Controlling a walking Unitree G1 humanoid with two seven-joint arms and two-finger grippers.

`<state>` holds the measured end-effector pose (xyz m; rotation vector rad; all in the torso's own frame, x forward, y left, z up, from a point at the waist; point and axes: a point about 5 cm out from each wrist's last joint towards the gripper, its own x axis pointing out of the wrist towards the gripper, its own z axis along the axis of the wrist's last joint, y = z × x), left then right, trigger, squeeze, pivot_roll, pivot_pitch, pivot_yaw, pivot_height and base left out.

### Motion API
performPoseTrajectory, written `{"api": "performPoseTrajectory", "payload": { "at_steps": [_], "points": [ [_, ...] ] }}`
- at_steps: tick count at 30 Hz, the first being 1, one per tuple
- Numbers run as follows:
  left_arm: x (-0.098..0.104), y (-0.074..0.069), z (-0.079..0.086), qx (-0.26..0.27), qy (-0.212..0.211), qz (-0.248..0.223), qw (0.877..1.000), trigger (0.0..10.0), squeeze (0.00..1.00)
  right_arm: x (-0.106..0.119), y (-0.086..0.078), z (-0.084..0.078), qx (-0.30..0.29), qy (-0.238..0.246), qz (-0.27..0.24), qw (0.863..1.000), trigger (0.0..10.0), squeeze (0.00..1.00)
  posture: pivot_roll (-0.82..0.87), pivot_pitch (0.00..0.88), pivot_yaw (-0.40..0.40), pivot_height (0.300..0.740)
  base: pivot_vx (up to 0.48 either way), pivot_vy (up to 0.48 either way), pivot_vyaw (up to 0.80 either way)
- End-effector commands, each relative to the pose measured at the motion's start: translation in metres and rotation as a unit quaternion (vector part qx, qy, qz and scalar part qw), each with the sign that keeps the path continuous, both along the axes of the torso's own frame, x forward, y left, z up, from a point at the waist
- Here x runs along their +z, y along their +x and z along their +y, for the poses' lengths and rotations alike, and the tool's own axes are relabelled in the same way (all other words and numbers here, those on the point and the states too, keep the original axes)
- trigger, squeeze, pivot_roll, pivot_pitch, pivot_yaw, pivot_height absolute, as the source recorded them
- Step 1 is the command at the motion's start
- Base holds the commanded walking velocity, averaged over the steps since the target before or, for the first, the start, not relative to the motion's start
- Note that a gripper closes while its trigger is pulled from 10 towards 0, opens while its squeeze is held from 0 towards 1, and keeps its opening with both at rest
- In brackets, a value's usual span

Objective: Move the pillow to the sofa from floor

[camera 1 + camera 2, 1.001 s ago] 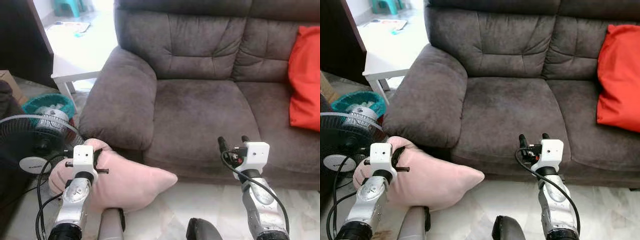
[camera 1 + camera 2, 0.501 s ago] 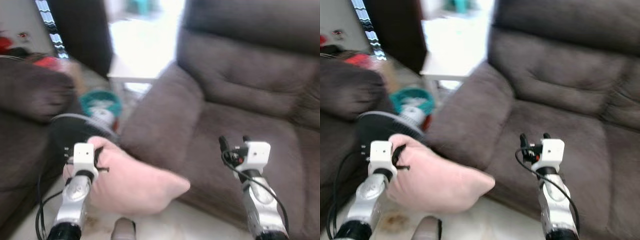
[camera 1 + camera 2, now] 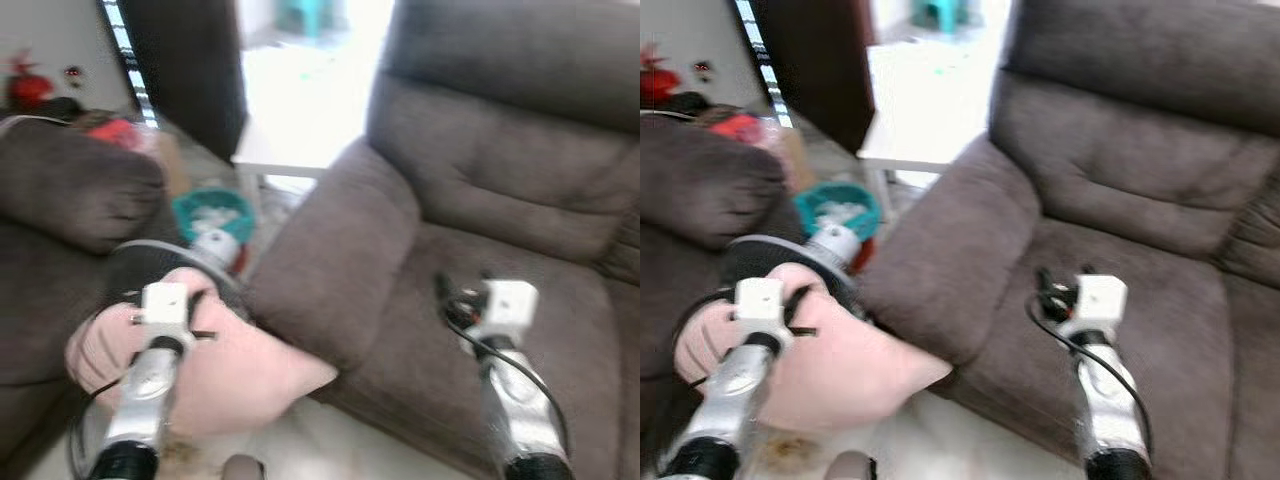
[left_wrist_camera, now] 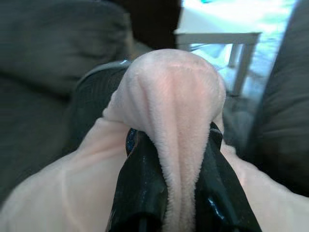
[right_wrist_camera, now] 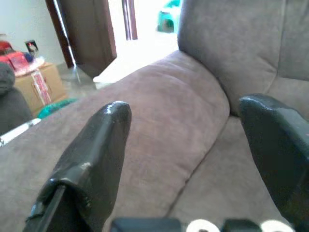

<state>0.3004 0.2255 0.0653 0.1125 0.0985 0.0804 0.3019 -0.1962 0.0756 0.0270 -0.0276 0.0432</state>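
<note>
A pale pink pillow [image 3: 235,375] hangs at the lower left in front of the sofa's armrest [image 3: 335,250]. My left gripper [image 3: 190,318] is shut on a fold of the pillow [image 4: 176,125], which is pinched between the two black fingers [image 4: 140,188]. The dark brown sofa [image 3: 500,190] spreads across the right, its seat cushion [image 3: 420,350] bare. Over that seat my right gripper [image 3: 462,288] stands open, nothing between its fingers [image 5: 96,150]. The picture is blurred by motion.
A black floor fan [image 3: 140,270] stands just behind the pillow. A teal basket [image 3: 212,212] and a white low table [image 3: 300,140] sit beyond it. Another dark sofa's armrest [image 3: 70,195] is at the left. Pale tiled floor [image 3: 330,440] shows below.
The camera has swung left, so the red cushion has left the picture and a second sofa has come in. The left gripper has kept the pillow; both grippers have moved higher.
</note>
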Motion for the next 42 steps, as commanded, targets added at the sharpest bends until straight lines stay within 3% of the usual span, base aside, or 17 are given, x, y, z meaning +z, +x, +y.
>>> {"api": "performPoseTrajectory", "payload": {
  "at_steps": [1, 30, 42],
  "points": [
    [0.0253, 0.0124, -0.0132, -0.023, -0.006, -0.063, 0.998, 10.0, 0.00, -0.0085, -0.0077, -0.0136, -0.022, 0.000, 0.017, 1.000, 10.0, 0.00, 0.15, 0.000, -0.046, 0.685, 0.000, 0.000, 0.00],
    [0.0262, 0.0119, -0.0174, -0.040, -0.009, -0.062, 0.997, 10.0, 0.00, -0.0115, -0.0082, -0.0124, -0.025, -0.001, 0.020, 0.999, 10.0, 0.00, 0.16, 0.000, -0.045, 0.685, 0.000, 0.000, 0.00],
    [0.0255, 0.0115, -0.0167, -0.043, -0.008, -0.059, 0.997, 10.0, 0.00, -0.0141, -0.0081, -0.0145, -0.033, -0.005, 0.029, 0.999, 10.0, 0.00, 0.16, 0.000, -0.043, 0.740, 0.000, 0.000, 0.00]
  ]
}}
